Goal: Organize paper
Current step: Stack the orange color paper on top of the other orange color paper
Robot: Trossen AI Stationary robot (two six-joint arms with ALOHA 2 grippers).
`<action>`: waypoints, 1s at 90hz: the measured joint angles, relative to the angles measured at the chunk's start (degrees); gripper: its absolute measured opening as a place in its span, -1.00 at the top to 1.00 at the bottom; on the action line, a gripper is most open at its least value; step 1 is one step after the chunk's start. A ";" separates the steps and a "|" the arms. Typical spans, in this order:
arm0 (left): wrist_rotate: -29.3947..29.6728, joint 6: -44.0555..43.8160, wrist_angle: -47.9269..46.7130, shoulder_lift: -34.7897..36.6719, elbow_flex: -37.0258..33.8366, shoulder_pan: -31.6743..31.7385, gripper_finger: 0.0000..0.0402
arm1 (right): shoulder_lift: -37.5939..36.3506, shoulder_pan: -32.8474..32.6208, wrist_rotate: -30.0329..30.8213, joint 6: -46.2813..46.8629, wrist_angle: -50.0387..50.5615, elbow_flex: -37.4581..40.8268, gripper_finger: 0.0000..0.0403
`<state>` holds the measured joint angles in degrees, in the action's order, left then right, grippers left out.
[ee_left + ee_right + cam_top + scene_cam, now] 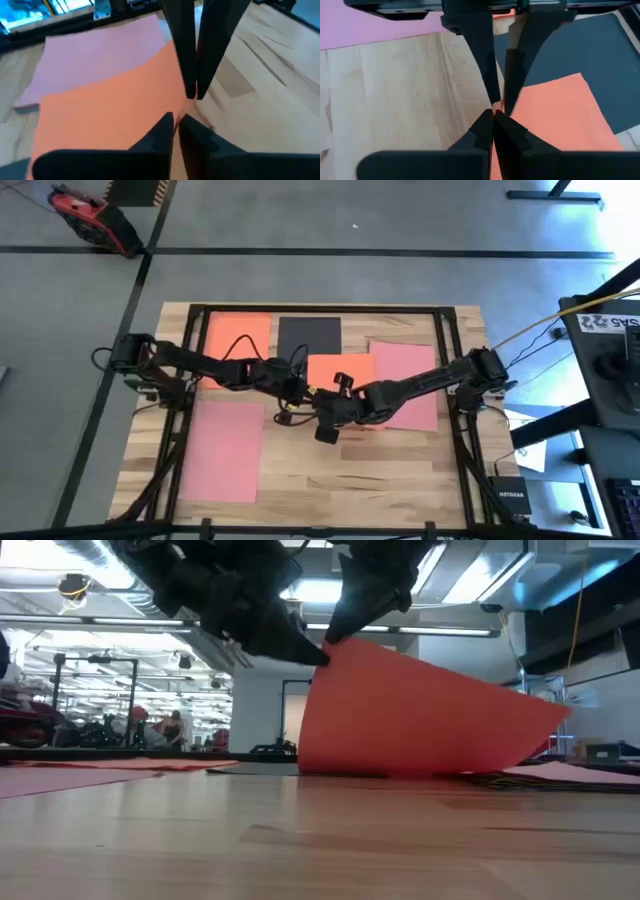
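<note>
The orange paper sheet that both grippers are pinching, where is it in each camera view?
High view: the orange paper sheet lies mid-table, partly under both arms.
Low view: centre, raised at one corner.
Left wrist view: left and centre.
Right wrist view: lower right.
Shared landmark: the pinched corner, where left gripper meets right gripper.

One thin orange paper sheet (340, 375) tilts up mid-table, one corner raised, overlapping a pink sheet (408, 380). Another orange sheet (238, 335), a black sheet (309, 335) and a second pink sheet (222, 450) lie flat.

Matte orange paper sheet (420, 715) over pale, smooth-grained wooden tabletop (320, 840).
</note>
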<state>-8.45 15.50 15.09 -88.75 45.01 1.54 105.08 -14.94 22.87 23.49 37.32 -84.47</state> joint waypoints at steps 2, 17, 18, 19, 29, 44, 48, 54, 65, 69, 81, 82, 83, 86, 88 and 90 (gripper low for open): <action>-0.04 -0.40 0.01 0.00 0.00 0.00 0.99 | 0.00 -0.02 0.00 0.00 0.00 0.00 1.00; -0.24 -0.37 -0.08 0.42 0.00 -0.07 1.00 | 0.00 -0.02 0.00 0.00 -0.02 0.00 0.96; -0.24 -0.17 -0.09 0.50 0.00 -0.07 1.00 | 0.00 -0.02 0.00 0.00 -0.01 0.00 0.95; -0.24 -0.04 -0.11 0.58 0.00 -0.07 1.00 | 0.00 -0.02 0.00 0.00 0.00 0.00 0.94; 0.72 2.93 -3.23 1.92 0.05 0.32 1.00 | -0.31 -0.02 -0.69 0.01 0.62 0.04 0.83; 2.79 8.48 -12.31 4.82 0.09 1.39 1.00 | -1.50 -0.02 -1.53 0.09 3.93 0.02 0.62; 3.31 10.37 -14.96 5.71 0.09 1.70 1.00 | -1.84 -0.02 -1.54 0.13 4.95 0.02 0.57; 5.04 12.56 -18.77 7.07 0.09 2.17 1.00 | -2.39 -0.02 -1.46 0.14 8.14 0.02 0.51; 8.90 16.42 -25.24 9.62 0.09 3.44 1.00 | -3.08 -0.02 0.31 0.18 12.06 0.02 0.46; 10.24 17.02 -27.07 10.49 0.09 3.98 1.00 | -3.15 -0.02 0.71 0.20 12.34 0.02 0.45; 15.30 18.94 -32.89 12.90 0.09 6.04 1.00 | -3.34 0.43 1.14 0.20 13.81 0.02 0.45; 15.73 19.14 -33.41 13.10 0.09 6.23 1.00 | -3.34 0.46 1.16 0.20 13.83 0.02 0.45; 16.14 19.30 -33.94 13.30 0.09 6.42 1.00 | -3.34 0.46 1.18 0.20 13.93 0.02 0.45; 17.43 19.46 -35.57 13.80 0.09 6.96 1.00 | -3.37 0.71 1.28 0.20 14.19 0.02 0.45; 18.33 19.46 -36.56 14.19 0.09 7.29 1.00 | -3.37 0.79 1.46 0.20 14.17 0.02 0.45; 19.24 19.46 -37.44 14.59 0.09 7.67 1.00 | -3.37 0.83 1.56 0.20 14.09 0.02 0.45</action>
<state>10.79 34.96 -22.36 -74.16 45.10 9.21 101.71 -14.11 24.44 23.68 51.41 -84.44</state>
